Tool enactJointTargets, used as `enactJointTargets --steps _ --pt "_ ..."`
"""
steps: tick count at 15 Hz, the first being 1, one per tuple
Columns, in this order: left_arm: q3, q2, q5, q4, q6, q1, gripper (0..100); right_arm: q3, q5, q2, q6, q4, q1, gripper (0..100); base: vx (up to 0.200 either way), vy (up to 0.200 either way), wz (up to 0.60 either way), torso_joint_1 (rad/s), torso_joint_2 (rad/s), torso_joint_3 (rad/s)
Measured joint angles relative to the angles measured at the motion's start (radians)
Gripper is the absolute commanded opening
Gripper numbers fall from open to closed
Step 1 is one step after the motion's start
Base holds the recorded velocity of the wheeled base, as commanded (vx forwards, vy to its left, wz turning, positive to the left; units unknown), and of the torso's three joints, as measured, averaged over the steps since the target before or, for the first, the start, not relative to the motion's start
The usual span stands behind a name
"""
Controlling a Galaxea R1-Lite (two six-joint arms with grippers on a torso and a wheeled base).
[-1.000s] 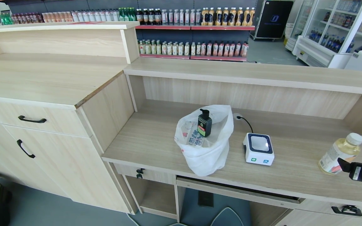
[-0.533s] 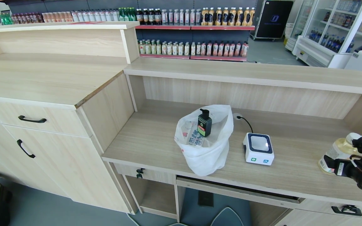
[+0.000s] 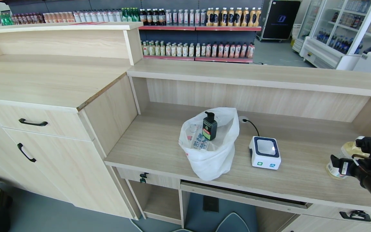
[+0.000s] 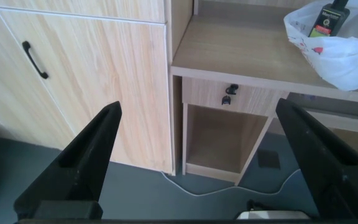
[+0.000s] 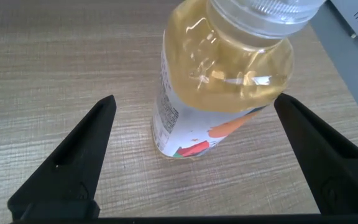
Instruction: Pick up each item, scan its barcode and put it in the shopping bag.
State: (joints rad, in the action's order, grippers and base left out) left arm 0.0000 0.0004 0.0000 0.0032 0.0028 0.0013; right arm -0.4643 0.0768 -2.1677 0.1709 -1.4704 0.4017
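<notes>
Right gripper fingers spread either side of upright yellow drink bottle, not touching, far right on counter, shopping bag holding black pump bottle left of barcode scanner, left gripper fingers spread

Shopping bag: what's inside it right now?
A black pump bottle stands upright inside the shopping bag. Beside it is a pale thing with blue print, either another item or the bag's own print; I cannot tell. The bag's wall hides whatever lies lower.
</notes>
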Motion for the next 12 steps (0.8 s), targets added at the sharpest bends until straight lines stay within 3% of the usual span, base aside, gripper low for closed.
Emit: enactJointTargets --steps 12 --pt "0.0 0.0 0.0 0.0 0.0 0.0 100 -0.109 -0.001 -0.081 0.058 0.006 -0.009 100 0.0 0.0 0.0 0.0 0.0 0.0"
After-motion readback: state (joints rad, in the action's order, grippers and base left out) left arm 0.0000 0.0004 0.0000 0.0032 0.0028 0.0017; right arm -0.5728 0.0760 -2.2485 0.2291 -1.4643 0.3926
